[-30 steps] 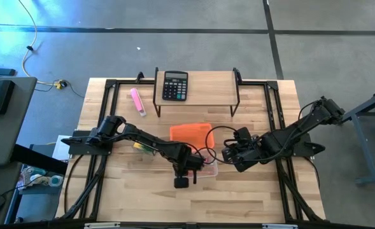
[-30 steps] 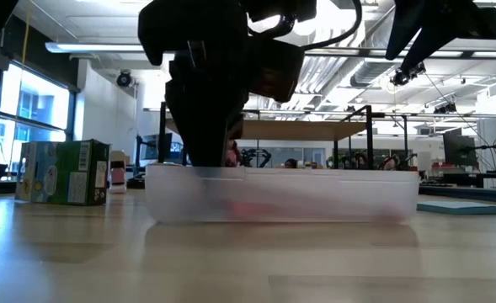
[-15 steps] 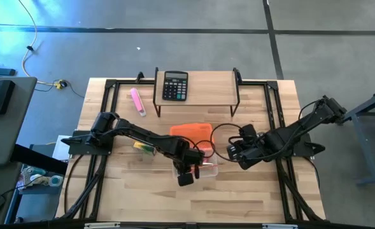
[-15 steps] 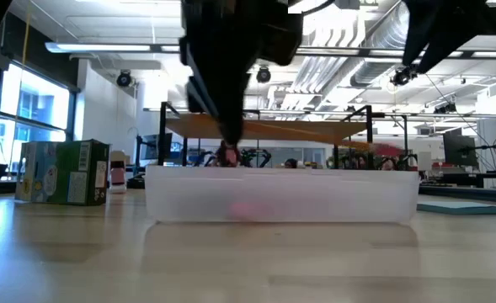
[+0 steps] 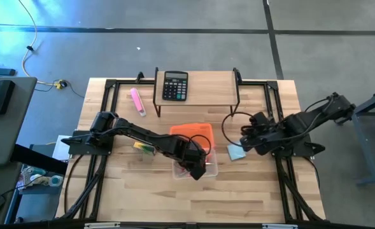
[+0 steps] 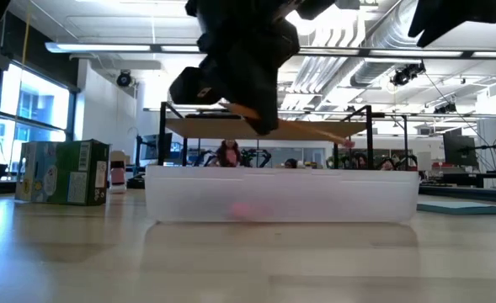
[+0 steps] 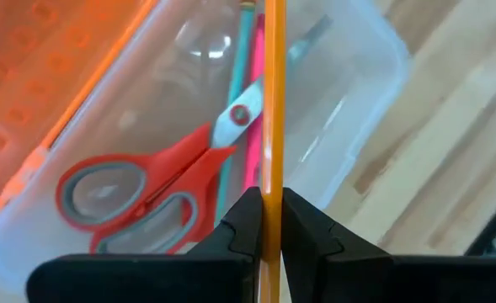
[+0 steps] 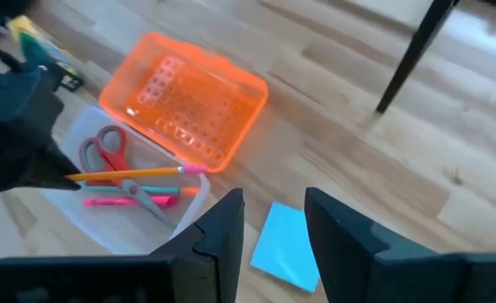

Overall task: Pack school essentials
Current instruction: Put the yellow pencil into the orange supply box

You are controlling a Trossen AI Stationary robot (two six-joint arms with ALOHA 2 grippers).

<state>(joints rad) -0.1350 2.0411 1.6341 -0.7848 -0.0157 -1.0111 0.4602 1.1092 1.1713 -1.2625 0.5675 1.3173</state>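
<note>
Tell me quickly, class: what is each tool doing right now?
Left tool: shut on the orange pencil, above the clear box.
Right tool: open, holding nothing, above the blue notepad.

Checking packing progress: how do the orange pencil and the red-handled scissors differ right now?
The orange pencil is pinched in the left gripper above the clear box; the red-handled scissors lie loose inside it. The pencil is thin and straight, the scissors broad with looped handles. Both are over the box.

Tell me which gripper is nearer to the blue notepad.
Right. The right gripper hovers beside the blue notepad, fingers apart and empty. The left gripper is farther off over the clear box, shut on an orange pencil.
</note>
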